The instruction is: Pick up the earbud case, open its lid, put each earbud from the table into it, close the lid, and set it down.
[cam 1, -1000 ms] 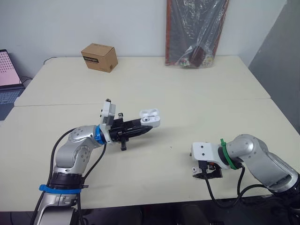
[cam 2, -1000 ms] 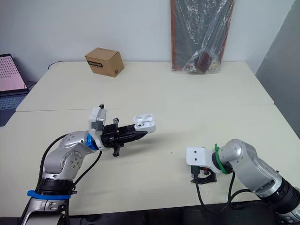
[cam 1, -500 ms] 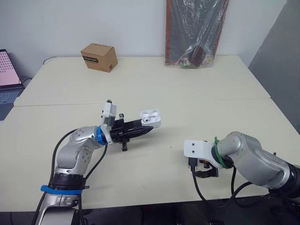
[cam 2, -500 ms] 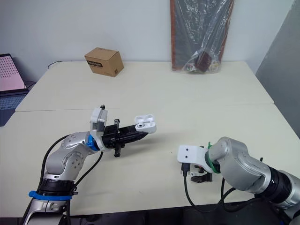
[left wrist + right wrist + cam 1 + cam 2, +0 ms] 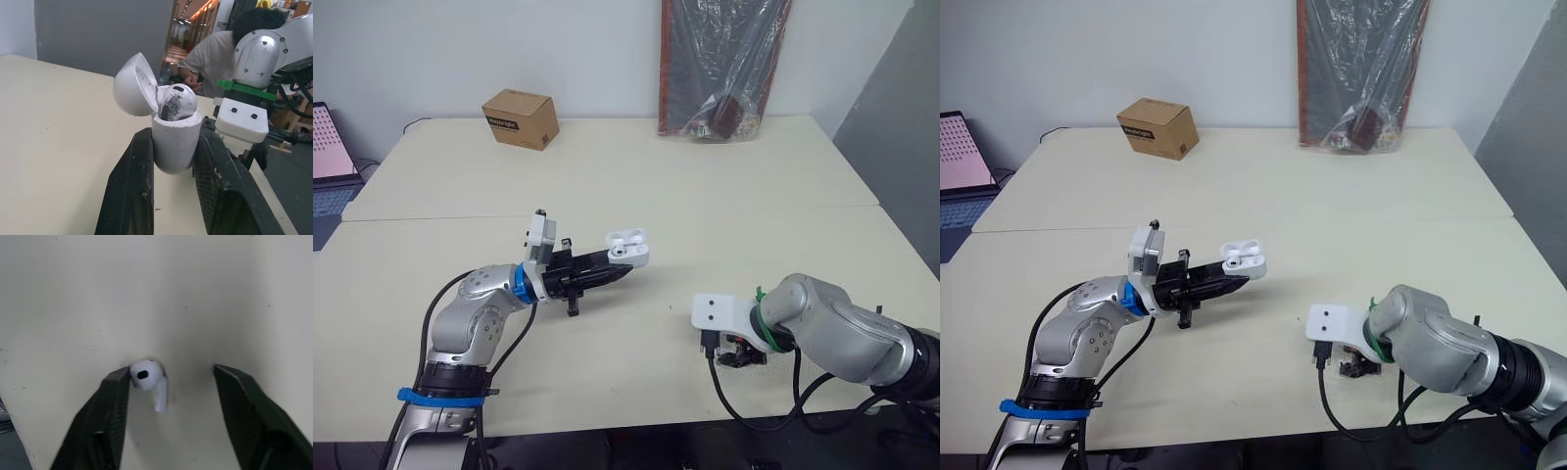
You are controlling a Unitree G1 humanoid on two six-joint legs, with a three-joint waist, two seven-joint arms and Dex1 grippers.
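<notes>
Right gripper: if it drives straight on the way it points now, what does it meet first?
Probably the earbud, lying between the right gripper and its open fingers, against one of them. The table is right beneath it, though depth is hard to judge.

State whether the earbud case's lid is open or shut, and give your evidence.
Open. The case, clamped in the left tool, has its lid swung back, with one earbud seated inside.
</notes>
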